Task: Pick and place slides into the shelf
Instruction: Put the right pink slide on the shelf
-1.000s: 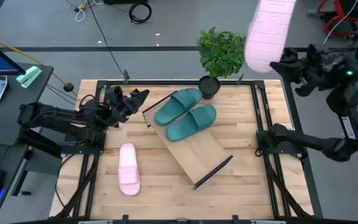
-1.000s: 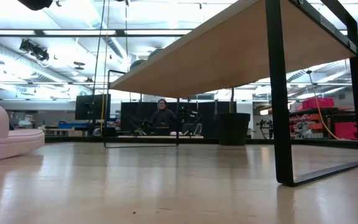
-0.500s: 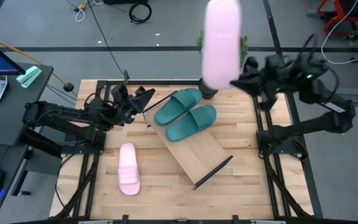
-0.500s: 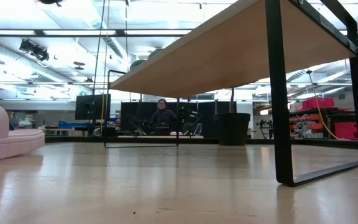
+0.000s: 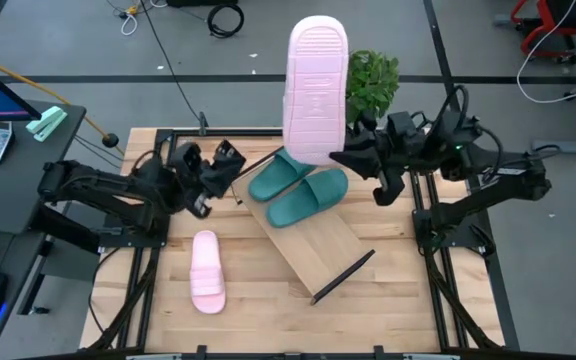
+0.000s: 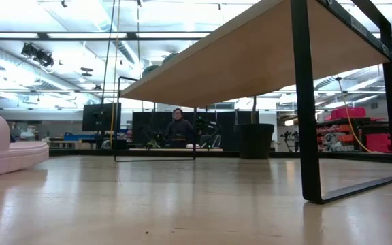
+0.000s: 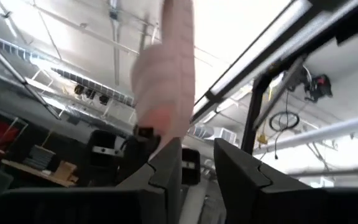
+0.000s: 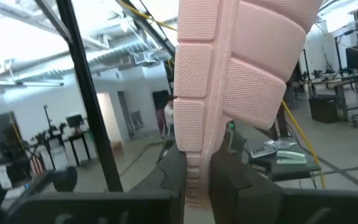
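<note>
Right end effector [image 5: 353, 158]: clenched on raised pink slide [image 5: 315, 88], sole upward, above shelf [image 5: 303, 232].
Left end effector [image 5: 230, 165]: empty, fingers slightly parted, at shelf's far-left end.
High and low views: teal slides [image 5: 298, 183] on shelf.
Low view: second pink slide [image 6: 5, 150] on counter [image 6: 182, 204].

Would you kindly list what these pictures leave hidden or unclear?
- High view: the raised pink slide covers part of the potted plant and one teal slide's end.
- Low view: the table's pink slide is cut off by the edge.
- Left wrist view: the raised slide is blurred; left end effector holds nothing visible.
</note>
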`<state>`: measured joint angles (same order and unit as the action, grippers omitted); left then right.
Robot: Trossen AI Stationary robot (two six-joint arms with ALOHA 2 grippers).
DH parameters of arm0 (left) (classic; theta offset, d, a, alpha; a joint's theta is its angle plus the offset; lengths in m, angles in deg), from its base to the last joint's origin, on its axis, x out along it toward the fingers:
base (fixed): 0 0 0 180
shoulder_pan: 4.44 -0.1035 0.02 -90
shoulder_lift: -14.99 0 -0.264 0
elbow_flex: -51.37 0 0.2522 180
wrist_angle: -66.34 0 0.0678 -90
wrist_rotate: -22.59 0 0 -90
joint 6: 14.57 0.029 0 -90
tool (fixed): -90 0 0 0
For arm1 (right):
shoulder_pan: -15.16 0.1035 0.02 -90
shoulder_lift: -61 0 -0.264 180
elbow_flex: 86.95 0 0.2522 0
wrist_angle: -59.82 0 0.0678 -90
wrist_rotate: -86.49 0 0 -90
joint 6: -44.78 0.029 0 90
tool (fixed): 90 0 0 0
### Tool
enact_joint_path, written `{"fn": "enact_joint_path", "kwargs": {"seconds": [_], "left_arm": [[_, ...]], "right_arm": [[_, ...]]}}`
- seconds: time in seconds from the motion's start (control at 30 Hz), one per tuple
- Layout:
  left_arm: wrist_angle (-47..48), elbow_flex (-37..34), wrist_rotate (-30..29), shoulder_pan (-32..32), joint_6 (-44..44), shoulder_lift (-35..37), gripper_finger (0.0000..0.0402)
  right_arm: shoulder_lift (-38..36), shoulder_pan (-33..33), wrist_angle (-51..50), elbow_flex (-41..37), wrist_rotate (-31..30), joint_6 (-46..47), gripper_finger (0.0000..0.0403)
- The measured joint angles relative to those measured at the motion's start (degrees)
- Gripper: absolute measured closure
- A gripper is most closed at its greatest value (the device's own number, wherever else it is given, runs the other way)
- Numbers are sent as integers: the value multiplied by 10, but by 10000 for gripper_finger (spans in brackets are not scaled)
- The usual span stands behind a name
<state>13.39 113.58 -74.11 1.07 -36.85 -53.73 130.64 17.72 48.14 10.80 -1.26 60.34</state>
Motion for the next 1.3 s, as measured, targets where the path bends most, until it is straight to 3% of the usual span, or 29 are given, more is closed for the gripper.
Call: {"fn": "enact_joint_path", "kwargs": {"seconds": [0.17,0.4,0.8,1.1,1.3], "left_arm": [[-14,7,-58,46,110,-19,291],[-6,78,-117,71,240,-93,263],[-6,167,-117,69,281,-165,233],[-6,169,-117,69,278,-165,249],[-6,169,-117,66,278,-165,321]], "right_arm": [[20,5,18,0,1,29,357],[36,26,55,0,6,28,357],[57,37,40,0,-17,18,357],[67,38,37,0,-15,23,357],[67,37,33,0,-17,24,356]]}}
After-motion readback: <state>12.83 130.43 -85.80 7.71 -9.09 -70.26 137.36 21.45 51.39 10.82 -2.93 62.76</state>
